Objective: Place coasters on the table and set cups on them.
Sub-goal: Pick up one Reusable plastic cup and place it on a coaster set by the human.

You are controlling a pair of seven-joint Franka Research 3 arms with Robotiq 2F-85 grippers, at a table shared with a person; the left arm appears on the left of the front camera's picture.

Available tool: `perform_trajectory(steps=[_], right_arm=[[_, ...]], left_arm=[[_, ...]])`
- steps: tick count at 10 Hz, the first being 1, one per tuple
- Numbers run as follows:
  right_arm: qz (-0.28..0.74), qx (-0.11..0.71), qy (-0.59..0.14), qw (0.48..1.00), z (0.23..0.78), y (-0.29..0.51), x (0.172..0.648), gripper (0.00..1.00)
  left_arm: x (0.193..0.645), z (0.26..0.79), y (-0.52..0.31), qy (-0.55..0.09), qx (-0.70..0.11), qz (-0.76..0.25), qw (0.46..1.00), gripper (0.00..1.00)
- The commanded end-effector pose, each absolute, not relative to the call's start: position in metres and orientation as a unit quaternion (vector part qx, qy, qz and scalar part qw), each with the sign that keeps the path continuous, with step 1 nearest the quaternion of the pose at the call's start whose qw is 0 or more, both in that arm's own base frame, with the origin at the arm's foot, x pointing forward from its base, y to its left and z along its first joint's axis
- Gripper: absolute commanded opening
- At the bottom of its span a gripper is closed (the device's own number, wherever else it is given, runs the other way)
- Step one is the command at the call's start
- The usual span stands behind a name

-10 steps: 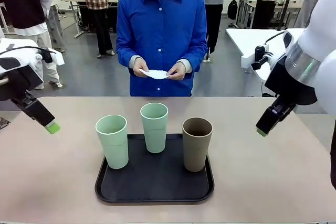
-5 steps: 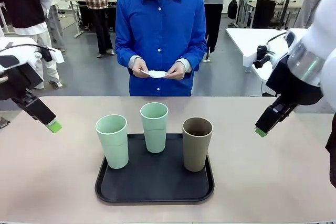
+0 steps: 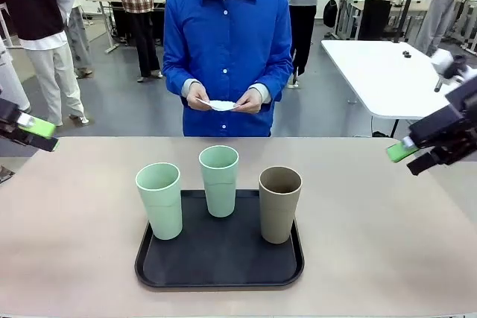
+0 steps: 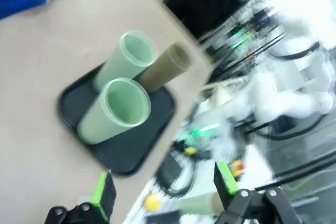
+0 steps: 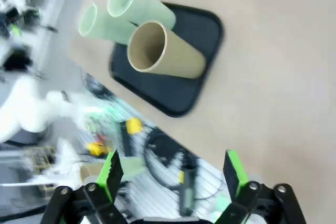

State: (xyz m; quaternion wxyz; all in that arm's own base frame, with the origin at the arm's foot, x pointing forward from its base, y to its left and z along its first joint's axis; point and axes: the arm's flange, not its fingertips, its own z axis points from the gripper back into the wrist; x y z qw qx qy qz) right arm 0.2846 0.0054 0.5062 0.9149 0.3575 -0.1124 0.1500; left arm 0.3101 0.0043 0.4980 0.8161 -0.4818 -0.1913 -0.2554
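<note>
The table (image 3: 74,258) carries a black tray (image 3: 220,277) near the middle of its near edge. On it stand the left mint cup (image 3: 159,200), rear mint cup (image 3: 219,180) and brown cup (image 3: 279,204). The left gripper (image 4: 165,187) and right gripper (image 5: 172,170) hover released, empty, by the table's side edges. Past the far edge a person's hands (image 3: 252,100) hold the coasters (image 3: 220,105).

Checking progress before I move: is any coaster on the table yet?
No, the coasters are in the person's hands, and the table bears none.
</note>
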Motion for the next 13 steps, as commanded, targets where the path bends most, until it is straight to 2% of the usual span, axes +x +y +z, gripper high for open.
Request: perform_trajectory(steps=[1, 4, 7, 11, 13], right_arm=[[0.030, 0.478, -0.087, 0.873, 0.470, -0.029, 0.295, 1.00], [-0.010, 0.501, -0.075, 0.862, 0.439, -0.078, 0.302, 1.00], [-0.013, 0.515, -0.096, 0.852, 0.424, -0.104, 0.303, 1.00], [-0.015, 0.525, -0.125, 0.842, 0.420, -0.129, 0.291, 1.00], [-0.021, 0.516, -0.115, 0.849, 0.421, -0.126, 0.289, 1.00]], left_arm=[[0.329, 0.470, 0.034, -0.141, -0.590, -0.174, 0.776, 1.00], [0.334, 0.430, 0.089, -0.103, -0.603, -0.092, 0.786, 1.00], [0.331, 0.400, 0.125, -0.088, -0.597, -0.041, 0.796, 1.00], [0.326, 0.386, 0.150, -0.098, -0.589, 0.001, 0.802, 1.00], [0.327, 0.385, 0.149, -0.092, -0.595, 0.005, 0.799, 1.00]])
